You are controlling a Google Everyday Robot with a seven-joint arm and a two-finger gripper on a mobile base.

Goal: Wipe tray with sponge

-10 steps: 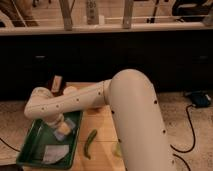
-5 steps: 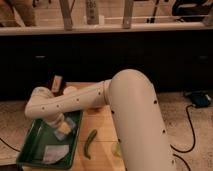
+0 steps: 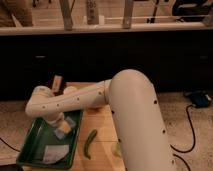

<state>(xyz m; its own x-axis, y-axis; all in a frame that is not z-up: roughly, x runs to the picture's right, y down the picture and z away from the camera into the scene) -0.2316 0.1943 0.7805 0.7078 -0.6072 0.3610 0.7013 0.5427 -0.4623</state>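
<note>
A green tray (image 3: 31, 150) lies at the front left of the wooden table. A yellowish sponge (image 3: 63, 130) rests inside it near its right wall. My gripper (image 3: 59, 122) hangs from the white arm (image 3: 75, 100) and is down in the tray, right on the sponge. A pale wrapper or cloth (image 3: 54, 154) lies in the tray's front part.
A green pepper-like object (image 3: 89, 143) lies on the wooden table (image 3: 100, 140) just right of the tray. A small brown block (image 3: 57, 82) stands at the table's back left. A dark counter wall runs behind. A black cable (image 3: 192, 125) lies on the floor at right.
The gripper and sponge have shifted slightly within the tray; otherwise little has changed.
</note>
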